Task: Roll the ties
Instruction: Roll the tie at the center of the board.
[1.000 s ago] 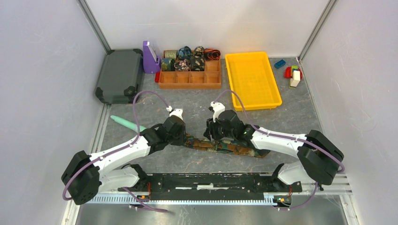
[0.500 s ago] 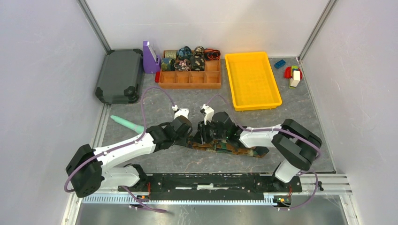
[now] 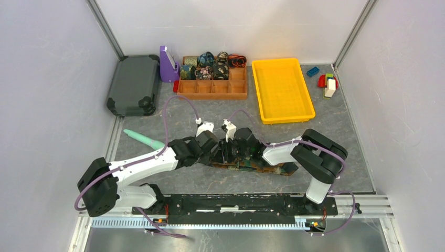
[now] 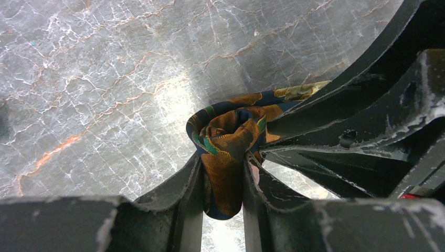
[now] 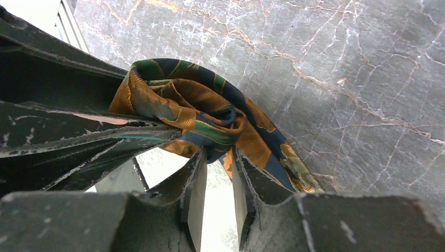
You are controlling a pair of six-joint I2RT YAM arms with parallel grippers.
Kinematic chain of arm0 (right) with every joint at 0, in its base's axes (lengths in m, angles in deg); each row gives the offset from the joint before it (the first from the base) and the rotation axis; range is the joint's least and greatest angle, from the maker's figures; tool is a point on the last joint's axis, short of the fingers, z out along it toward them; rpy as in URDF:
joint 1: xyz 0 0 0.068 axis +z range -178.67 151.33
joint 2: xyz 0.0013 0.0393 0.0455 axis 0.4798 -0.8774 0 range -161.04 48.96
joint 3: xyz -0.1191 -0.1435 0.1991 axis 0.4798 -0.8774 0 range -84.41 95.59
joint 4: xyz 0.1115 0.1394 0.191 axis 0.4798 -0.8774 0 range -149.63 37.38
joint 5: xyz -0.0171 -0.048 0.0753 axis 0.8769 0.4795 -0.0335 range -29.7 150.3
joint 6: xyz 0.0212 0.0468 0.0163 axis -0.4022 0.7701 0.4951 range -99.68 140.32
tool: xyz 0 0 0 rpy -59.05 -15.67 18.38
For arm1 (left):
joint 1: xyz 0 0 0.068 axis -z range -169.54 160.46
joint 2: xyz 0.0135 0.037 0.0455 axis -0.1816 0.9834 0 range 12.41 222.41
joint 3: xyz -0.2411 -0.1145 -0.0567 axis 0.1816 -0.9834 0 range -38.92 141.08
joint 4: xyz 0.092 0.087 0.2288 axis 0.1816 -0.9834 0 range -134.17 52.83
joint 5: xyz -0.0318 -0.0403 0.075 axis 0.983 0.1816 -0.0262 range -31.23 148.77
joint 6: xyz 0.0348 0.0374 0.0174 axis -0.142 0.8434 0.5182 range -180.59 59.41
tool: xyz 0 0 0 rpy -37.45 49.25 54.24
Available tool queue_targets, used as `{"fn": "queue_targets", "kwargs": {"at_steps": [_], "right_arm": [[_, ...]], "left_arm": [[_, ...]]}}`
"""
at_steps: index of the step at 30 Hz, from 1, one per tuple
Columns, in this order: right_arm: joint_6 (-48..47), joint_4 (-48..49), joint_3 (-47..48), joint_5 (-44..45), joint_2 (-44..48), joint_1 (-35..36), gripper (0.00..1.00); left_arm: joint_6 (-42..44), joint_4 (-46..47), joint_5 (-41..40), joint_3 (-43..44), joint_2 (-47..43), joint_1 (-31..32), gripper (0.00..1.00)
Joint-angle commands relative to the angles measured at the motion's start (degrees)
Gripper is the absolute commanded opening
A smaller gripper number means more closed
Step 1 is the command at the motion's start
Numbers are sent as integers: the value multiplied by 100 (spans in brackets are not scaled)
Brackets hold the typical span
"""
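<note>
In the left hand (image 4: 221,165), coiled tie (image 4: 226,123).

Far edge of your bench (image 3: 210,113): grey case (image 3: 134,84), left corner; yellow tray (image 3: 282,89); toy blocks (image 3: 326,81), right corner. Teal stick (image 3: 141,138) lies by the left edge.

From above, the coiled end of the brown-and-orange patterned fabric necktie (image 3: 265,168) lies hidden under the left gripper (image 3: 213,154) and right gripper (image 3: 224,153). Left of the necktie, a teal-green tapered stick (image 3: 137,137) loses one end behind the white left arm (image 3: 141,164).
</note>
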Motion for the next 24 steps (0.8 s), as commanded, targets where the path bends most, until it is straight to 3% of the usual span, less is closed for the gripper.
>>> {"fn": "queue_targets", "kwargs": {"at_steps": [1, 15, 24], "right_arm": [[-260, -168, 70, 128, 220, 25, 31], [-840, -2112, -603, 1472, 2150, -502, 37], [-1020, -2807, -928, 1907, 3040, -1106, 40]], "left_arm": [[132, -112, -453, 376, 144, 93, 33], [-169, -795, -1531, 879, 1066, 532, 32], [-396, -1429, -2077, 1421, 1805, 886, 30]]}}
